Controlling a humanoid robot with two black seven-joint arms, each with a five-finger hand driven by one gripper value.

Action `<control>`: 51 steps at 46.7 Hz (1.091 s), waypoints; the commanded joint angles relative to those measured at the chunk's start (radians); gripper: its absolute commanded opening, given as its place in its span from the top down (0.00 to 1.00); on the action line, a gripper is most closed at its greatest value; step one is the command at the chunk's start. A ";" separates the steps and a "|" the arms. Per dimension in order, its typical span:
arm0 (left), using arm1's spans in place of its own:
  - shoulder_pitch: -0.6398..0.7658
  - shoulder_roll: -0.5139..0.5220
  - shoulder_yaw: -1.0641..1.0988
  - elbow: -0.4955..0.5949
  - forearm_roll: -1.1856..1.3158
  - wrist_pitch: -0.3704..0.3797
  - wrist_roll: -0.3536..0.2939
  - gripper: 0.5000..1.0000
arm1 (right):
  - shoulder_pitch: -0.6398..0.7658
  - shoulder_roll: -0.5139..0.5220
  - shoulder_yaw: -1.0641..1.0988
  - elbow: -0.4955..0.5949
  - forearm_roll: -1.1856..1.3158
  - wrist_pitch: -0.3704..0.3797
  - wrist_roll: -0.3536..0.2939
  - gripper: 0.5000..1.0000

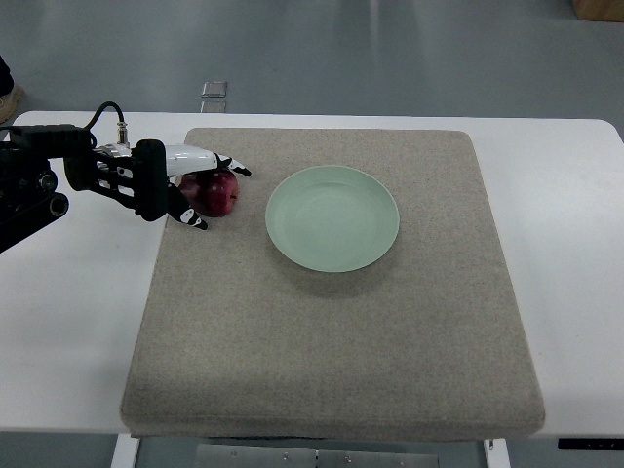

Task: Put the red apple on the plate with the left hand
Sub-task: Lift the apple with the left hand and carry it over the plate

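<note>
On coarse grey felt mat [331, 331], left hand [180, 185] fingers cupped around glossy round red apple [220, 192], beside smooth pale-green plate [332, 217].

The apple [218, 192], between the fingers of the left hand [185, 185], is deep red with a paler blush. That hand is black with white finger shells and black tips. Beyond its fingertips the plate [332, 217] is a plain pale green. Under the hand the mat [331, 331] is speckled grey-beige on a white table [570, 283].
</note>
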 commanded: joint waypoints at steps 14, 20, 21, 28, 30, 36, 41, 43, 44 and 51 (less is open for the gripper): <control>0.000 -0.002 0.000 0.011 0.040 0.023 -0.002 0.76 | 0.000 0.000 0.000 0.001 0.000 0.000 0.000 0.14; -0.003 0.000 0.000 0.002 0.044 0.033 -0.002 1.00 | 0.000 0.000 0.000 0.001 0.000 0.000 0.000 0.14; -0.006 0.000 -0.001 0.000 0.044 0.033 -0.002 1.00 | 0.000 0.000 0.000 0.000 0.000 0.000 0.000 0.14; -0.020 -0.002 -0.015 -0.015 0.040 0.034 -0.002 1.00 | 0.000 0.000 0.000 0.000 0.000 0.000 0.000 0.14; -0.034 -0.002 -0.015 -0.023 0.040 0.036 -0.002 1.00 | 0.000 0.000 0.000 0.000 0.000 0.000 0.000 0.14; -0.074 -0.015 -0.020 -0.050 0.035 0.039 -0.002 1.00 | 0.000 0.000 0.000 0.000 0.000 0.000 0.000 0.14; -0.124 -0.069 -0.018 -0.053 0.033 0.048 -0.002 1.00 | 0.000 0.000 0.000 0.000 0.000 0.000 0.000 0.14; -0.141 -0.090 -0.017 -0.055 0.032 0.048 -0.002 1.00 | 0.000 0.000 0.001 0.001 0.000 0.000 0.000 0.14; -0.148 -0.101 -0.015 -0.055 0.033 0.048 -0.002 1.00 | 0.000 0.000 0.000 0.000 0.000 0.000 0.000 0.14; -0.186 -0.146 -0.006 -0.055 0.032 0.043 -0.005 1.00 | 0.000 0.000 0.000 0.000 0.000 0.000 0.000 0.14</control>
